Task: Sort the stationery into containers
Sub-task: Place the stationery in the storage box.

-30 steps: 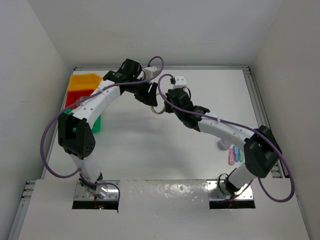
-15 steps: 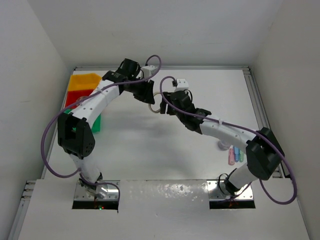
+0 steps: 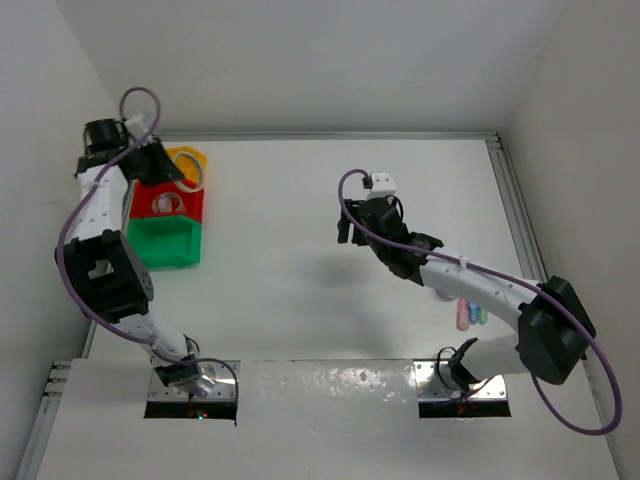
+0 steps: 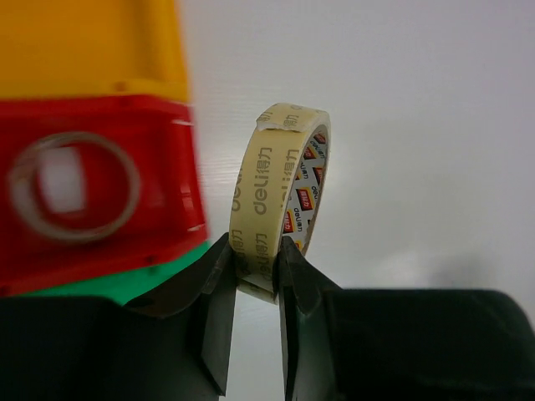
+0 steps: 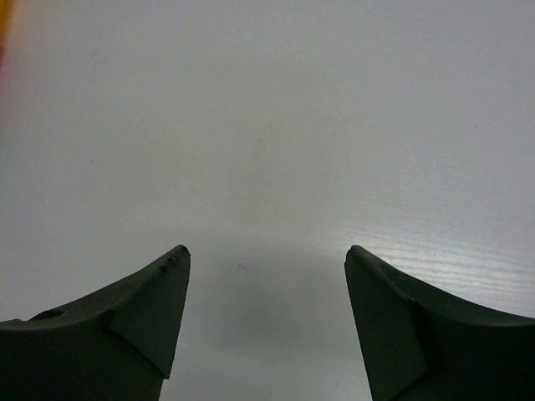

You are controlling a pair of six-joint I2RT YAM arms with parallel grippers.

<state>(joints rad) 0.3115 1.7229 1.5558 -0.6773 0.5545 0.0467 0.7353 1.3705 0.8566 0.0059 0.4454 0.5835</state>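
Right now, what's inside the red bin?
One pale ring-shaped tape roll lies inside the red plastic bin. From above, the left gripper hides the bin's back edge.

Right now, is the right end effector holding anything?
No, the right end effector stands open; only the table shows between its fingers.

The top external view looks steeply down from high above the near edge of the surface (image 3: 300,290), far enough off to take in all of it up to the far edge. The left wrist view sits close behind the left hand (image 4: 255,251), facing the far left corner. Its tape roll (image 4: 280,184), red bin (image 4: 163,159) and yellow bin (image 4: 84,42) also appear, small, in the top view. The right wrist view looks down past the right hand (image 5: 267,251), well above the surface around its middle.
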